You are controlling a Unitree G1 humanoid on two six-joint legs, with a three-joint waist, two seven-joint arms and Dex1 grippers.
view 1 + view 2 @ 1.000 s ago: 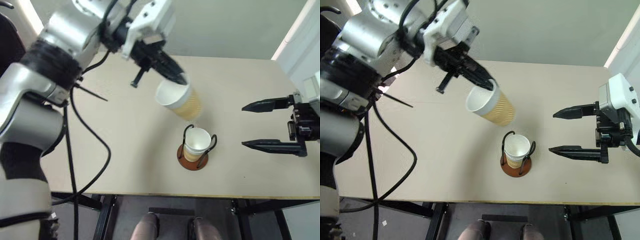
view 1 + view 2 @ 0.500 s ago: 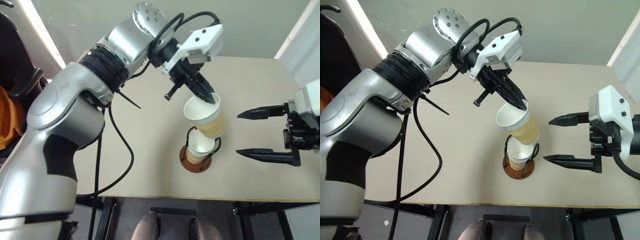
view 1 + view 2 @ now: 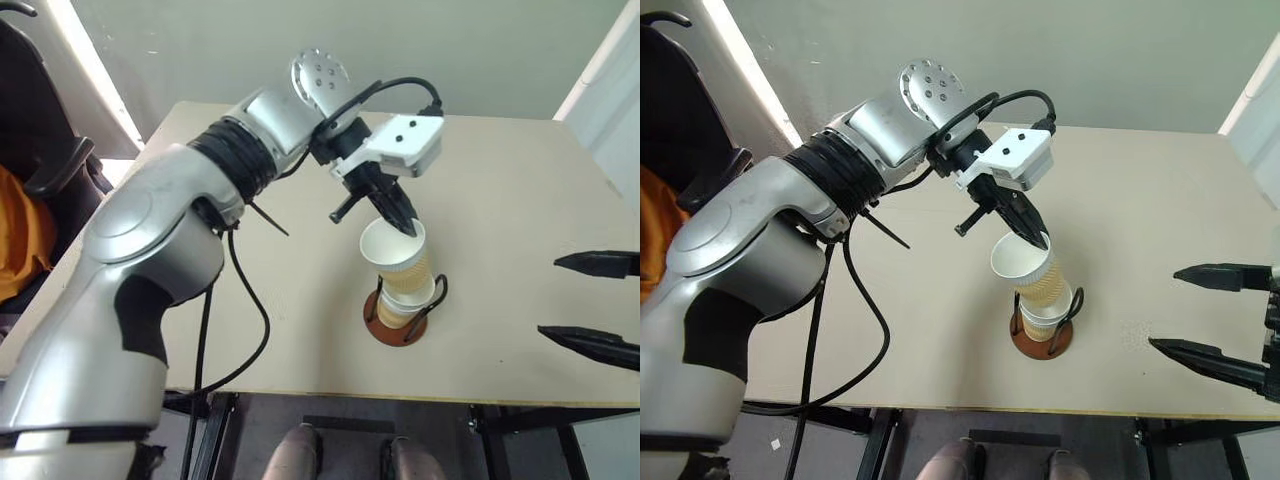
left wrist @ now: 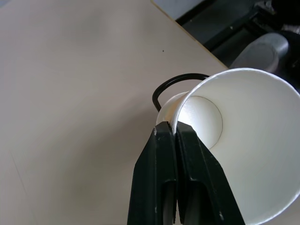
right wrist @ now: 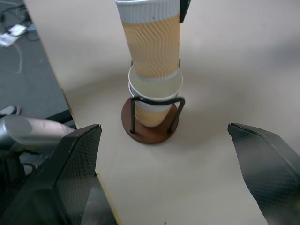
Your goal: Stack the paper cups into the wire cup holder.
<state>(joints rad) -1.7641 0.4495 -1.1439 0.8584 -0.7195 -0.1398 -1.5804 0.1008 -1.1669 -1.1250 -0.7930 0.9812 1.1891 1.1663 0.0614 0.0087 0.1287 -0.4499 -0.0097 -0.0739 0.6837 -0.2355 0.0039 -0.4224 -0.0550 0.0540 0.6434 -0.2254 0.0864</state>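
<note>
The wire cup holder (image 3: 392, 322), a reddish-brown disc with black wire loops, stands near the table's front edge. A paper cup (image 5: 154, 101) sits inside it. My left gripper (image 3: 408, 224) is shut on the rim of a second paper cup (image 3: 396, 257), which is upright and lowered partway into the seated cup. In the left wrist view both fingers (image 4: 161, 176) pinch the cup's white rim (image 4: 243, 140). My right gripper (image 3: 1185, 312) stands open to the right of the holder, apart from it, with nothing between its fingers.
The beige table (image 3: 250, 300) runs to a front edge just below the holder. A dark chair with an orange thing on it (image 3: 25, 220) stands at the left. Black cables (image 3: 235, 290) hang from my left arm over the table.
My left gripper has carried the cup rightward and down, turning it from tilted to upright and sinking it into the seated cup. My right gripper has drawn back toward the right.
</note>
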